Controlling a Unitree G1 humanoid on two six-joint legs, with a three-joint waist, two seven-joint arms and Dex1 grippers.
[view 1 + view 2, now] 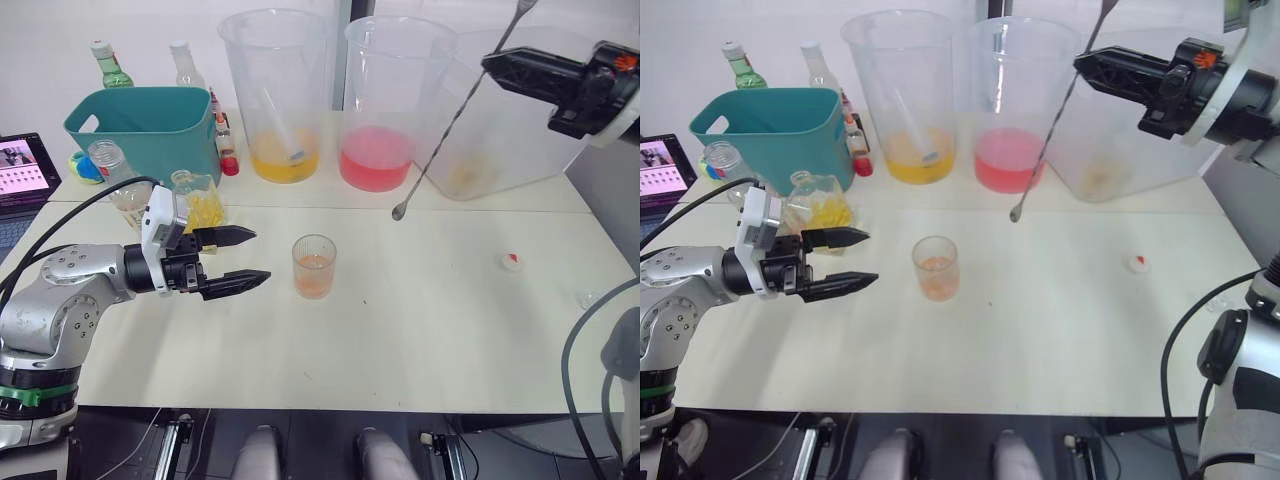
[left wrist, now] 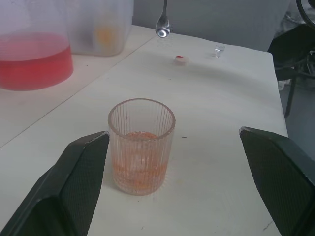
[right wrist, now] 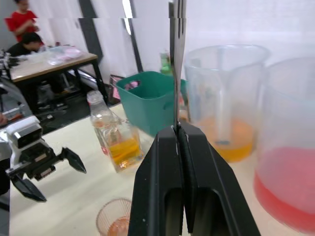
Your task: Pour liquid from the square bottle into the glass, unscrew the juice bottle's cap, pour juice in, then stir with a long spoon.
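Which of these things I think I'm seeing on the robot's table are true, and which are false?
1. The right tool is shut on the long spoon. True.
2. The spoon's bowl is already dipped in the glass. False: it hangs in the air, apart from the glass, in front of the big beaker of red liquid.
3. The left tool is gripping the glass. False: its fingers are spread open, beside the glass without touching it.
4. The glass holds a little orange-pink liquid. True.
5. The cap lies loose on the table. True.
6. The square bottle lies on its side. False: it stands upright by the teal basket.
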